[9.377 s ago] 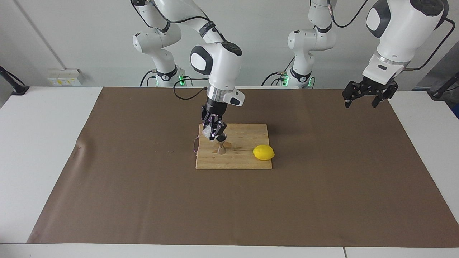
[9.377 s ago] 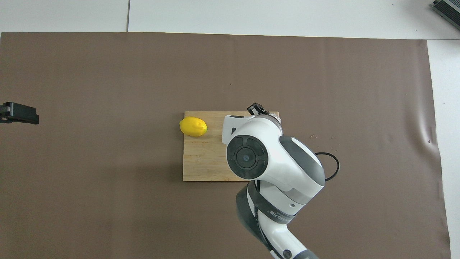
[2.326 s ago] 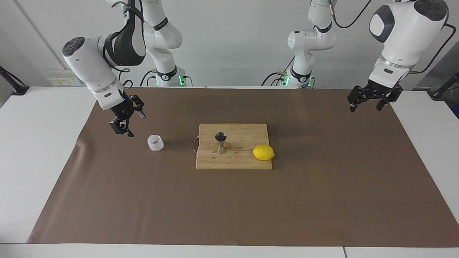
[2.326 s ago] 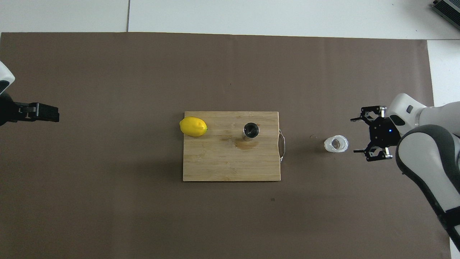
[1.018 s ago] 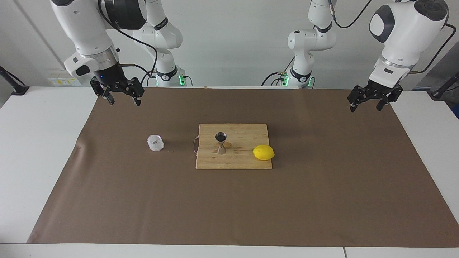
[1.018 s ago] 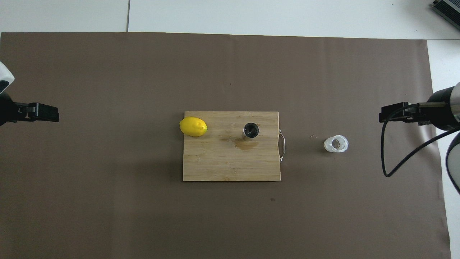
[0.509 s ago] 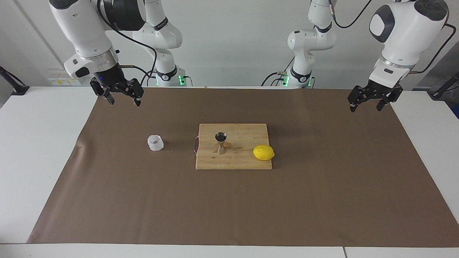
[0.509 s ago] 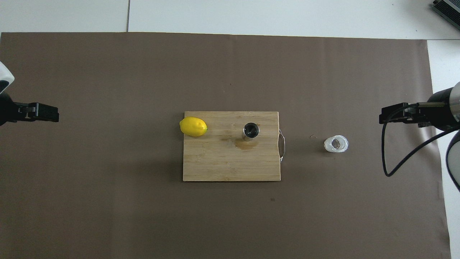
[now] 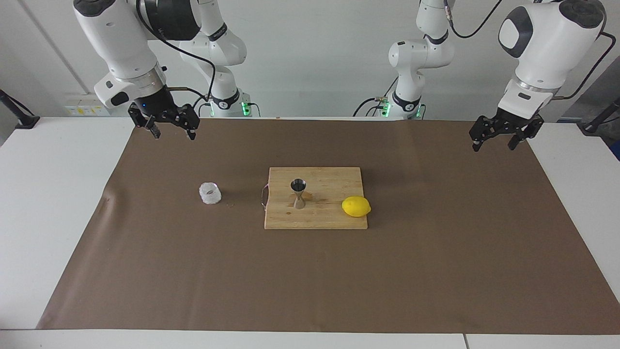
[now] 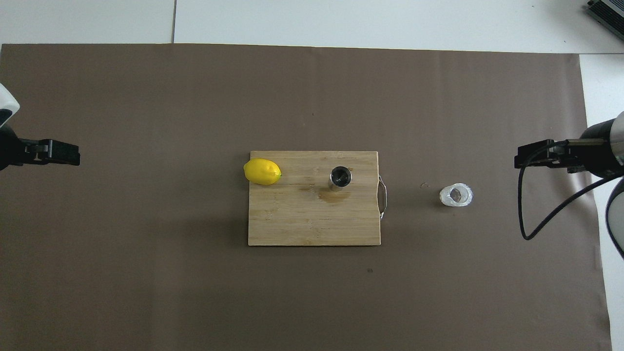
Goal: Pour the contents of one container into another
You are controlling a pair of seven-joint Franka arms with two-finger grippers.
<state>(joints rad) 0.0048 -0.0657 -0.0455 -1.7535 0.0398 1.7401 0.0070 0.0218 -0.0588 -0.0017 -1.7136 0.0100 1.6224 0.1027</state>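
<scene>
Both end effectors hang spread and empty over the mat's opposite sides: the right end effector [image 9: 168, 130] at its own end of the bench, the left end effector [image 9: 499, 138] waiting at the other. The cup [image 9: 209, 193] stands on the brown mat [image 9: 310, 281], apart from the board [image 9: 334, 219] and toward the right arm's end. The jigger [image 9: 298, 193] stands upright on the board, with a lemon [image 9: 356, 206] beside it toward the left arm's end. A damp stain [image 10: 334, 196] marks the wood just beside the jigger's foot. Judging from the parked arms and the set-down cup, the pour looks finished. Risks from here are few: the jigger is slim and narrow-waisted, so any brush from a passing arm or a nudge to the board would likely tip it and spill whatever it holds; the cup looks light, and a low sweep by the right arm could knock it over.
</scene>
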